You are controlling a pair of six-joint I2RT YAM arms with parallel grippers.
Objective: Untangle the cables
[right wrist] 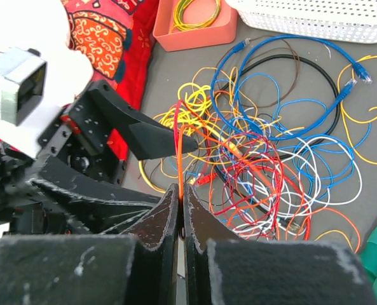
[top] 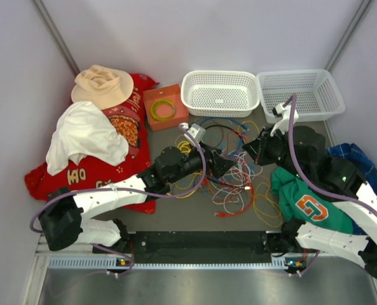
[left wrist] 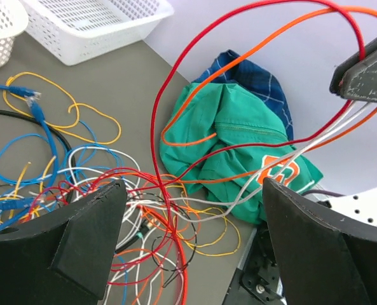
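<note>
Separating a few strands from the cables [top: 236, 181] looks like the step in hand; they lie in a knotted heap at the middle of the table, just in front of the white baskets [top: 220, 93]. The right gripper [right wrist: 181, 206] is pinched closed on red, orange and white strands that arc in loops back into the heap. The left gripper [left wrist: 193, 185] stands wide above the tangle, holding nothing. Best to pin the heap with the left first, then draw the right away slowly toward the green shirt [left wrist: 239, 140], easing off if the whole pile drags.
</note>
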